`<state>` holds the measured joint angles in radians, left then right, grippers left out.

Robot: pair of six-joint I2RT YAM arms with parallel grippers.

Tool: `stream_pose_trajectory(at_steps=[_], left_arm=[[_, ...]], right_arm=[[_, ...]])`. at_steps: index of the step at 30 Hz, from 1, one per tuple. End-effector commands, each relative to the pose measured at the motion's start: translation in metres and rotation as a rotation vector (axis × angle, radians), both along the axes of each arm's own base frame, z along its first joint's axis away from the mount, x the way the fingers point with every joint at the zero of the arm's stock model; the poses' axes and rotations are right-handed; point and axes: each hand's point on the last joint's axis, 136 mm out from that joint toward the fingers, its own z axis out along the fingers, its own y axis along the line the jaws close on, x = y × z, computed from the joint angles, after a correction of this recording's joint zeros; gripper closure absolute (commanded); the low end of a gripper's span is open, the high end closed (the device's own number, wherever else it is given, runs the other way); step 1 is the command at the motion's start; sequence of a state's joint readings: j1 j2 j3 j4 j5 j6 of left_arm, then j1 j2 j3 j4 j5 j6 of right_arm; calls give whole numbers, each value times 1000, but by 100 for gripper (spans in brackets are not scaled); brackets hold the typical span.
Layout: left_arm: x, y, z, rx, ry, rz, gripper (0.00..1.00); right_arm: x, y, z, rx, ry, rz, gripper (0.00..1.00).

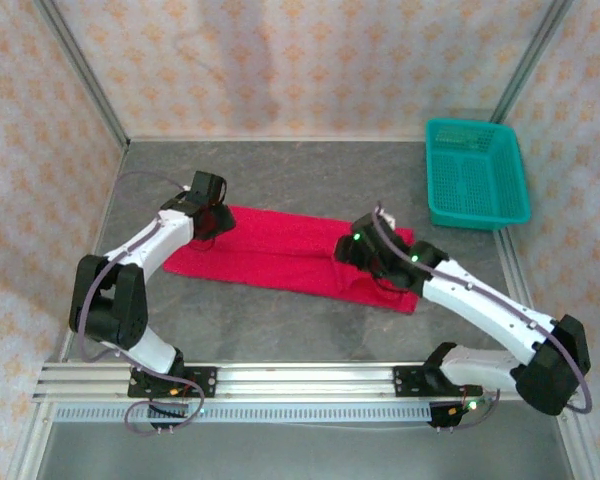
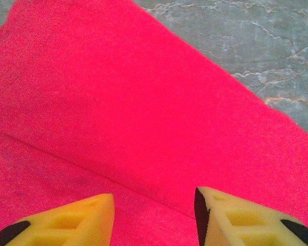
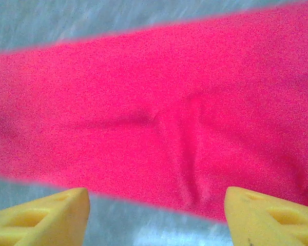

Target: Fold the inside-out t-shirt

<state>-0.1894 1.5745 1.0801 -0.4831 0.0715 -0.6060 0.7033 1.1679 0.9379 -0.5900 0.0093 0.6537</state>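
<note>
My left jaws: partly open, nothing gripped, hovering over the left end of the inside-out t-shirt [image 1: 280, 250], a long red strip lying flat mid-desk [image 1: 310, 170]. My right jaws: wide open, empty, over its right end.

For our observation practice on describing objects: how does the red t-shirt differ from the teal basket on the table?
The t-shirt is bright red; the basket is teal. The t-shirt is soft cloth lying flat in a long strip; the basket is rigid, with raised slotted walls. The t-shirt lies mid-table; the basket sits at the far right corner. Both rest on the grey table, apart from each other.
</note>
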Motion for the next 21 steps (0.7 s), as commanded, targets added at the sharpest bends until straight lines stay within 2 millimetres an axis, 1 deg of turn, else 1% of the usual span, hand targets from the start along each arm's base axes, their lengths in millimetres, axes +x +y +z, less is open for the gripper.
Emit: stream_pose_trajectory(at_steps=[1, 2, 4, 6, 9, 11, 13, 15, 18, 20, 21], left_arm=[[2, -5, -1, -2, 17, 3, 54], [3, -6, -2, -6, 17, 1, 54], [5, -7, -3, -7, 23, -1, 54], [7, -7, -4, -9, 26, -3, 54], [12, -9, -6, -11, 32, -8, 54], [16, -9, -8, -8, 42, -12, 54], [19, -10, -11, -7, 51, -17, 54], [22, -11, -13, -3, 60, -20, 54], [27, -12, -11, -1, 63, -26, 54], [31, -13, -8, -2, 59, -30, 54], [33, -14, -5, -3, 53, -33, 54]], right_arm=[[26, -37, -38, -151, 65, -47, 30], [34, -39, -47, -163, 86, -47, 31], [41, -37, -63, -199, 127, -18, 32], [39, -28, -78, -192, 184, 15, 34], [21, -9, -97, -151, 230, 62, 35], [3, 0, -105, -146, 234, 88, 35], [-15, 1, -116, -143, 247, 88, 35], [-27, -6, -126, -132, 265, 64, 35], [-34, -14, -129, -135, 265, 42, 35], [-33, -17, -122, -144, 251, 42, 35], [-31, -18, -114, -154, 236, 42, 35]])
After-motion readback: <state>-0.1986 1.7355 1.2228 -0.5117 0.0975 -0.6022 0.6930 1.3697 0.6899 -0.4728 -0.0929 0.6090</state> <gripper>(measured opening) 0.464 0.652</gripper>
